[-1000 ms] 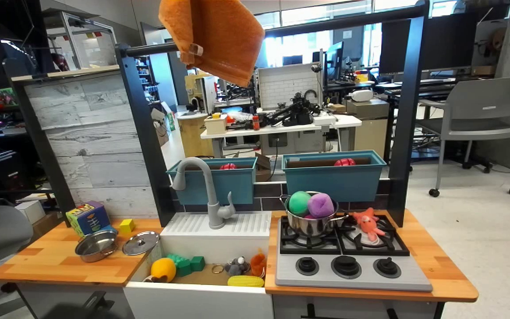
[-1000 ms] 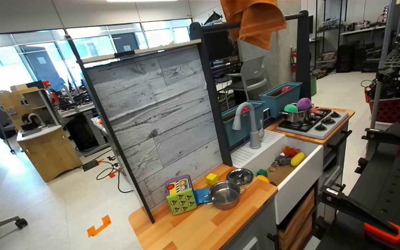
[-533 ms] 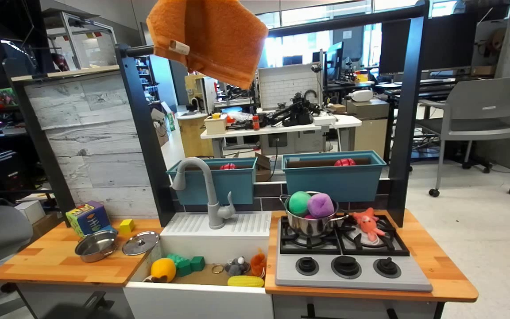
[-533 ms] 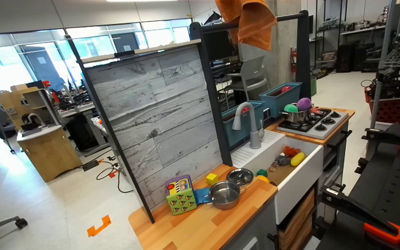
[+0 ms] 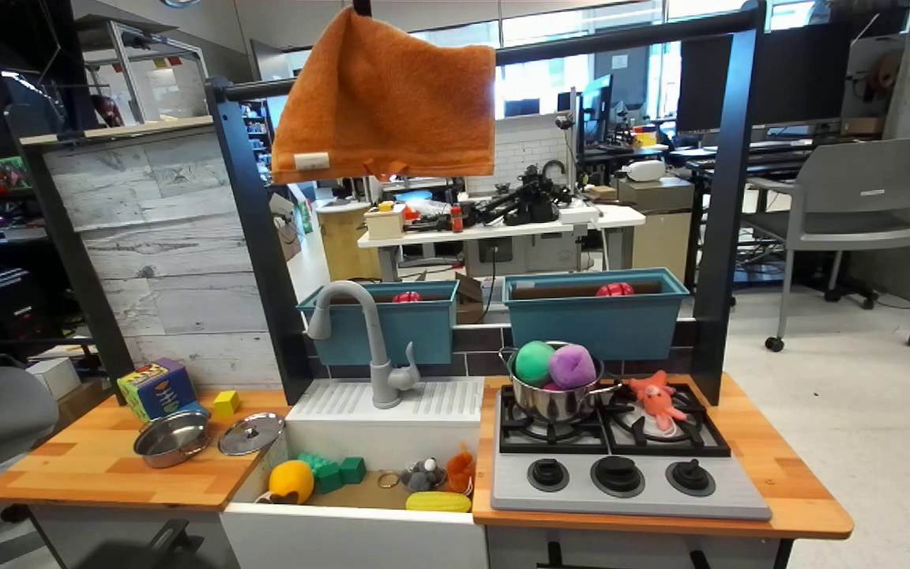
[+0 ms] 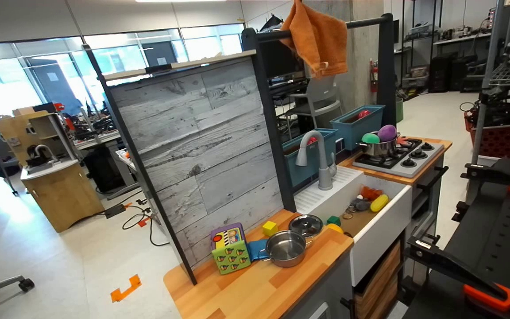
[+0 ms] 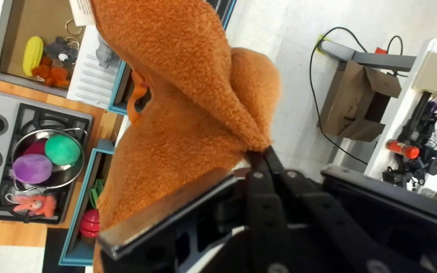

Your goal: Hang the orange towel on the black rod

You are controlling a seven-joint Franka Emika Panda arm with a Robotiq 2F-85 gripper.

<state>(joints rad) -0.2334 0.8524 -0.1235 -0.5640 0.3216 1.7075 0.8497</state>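
The orange towel hangs across the black rod in both exterior views, nearer the rod's end beside the wood panel. Its front part falls below the rod with a white tag at a lower corner. In an exterior view a bit of the towel shows behind the rod. The towel's top is pulled into a peak above the rod. My gripper has its fingertips together at that peak, shut on the towel. In an exterior view only a dark gripper tip shows at the top edge. The towel hides the rod's covered stretch.
Black uprights carry the rod. Below are a grey faucet, two teal planters, a sink with toys, and a stove with a pot. A whitewashed panel stands beside the rod.
The towel has come down and its front part has spread out flatter below the rod. Its peak and the gripper tip have come into view at the top. The kitchen items have not moved.
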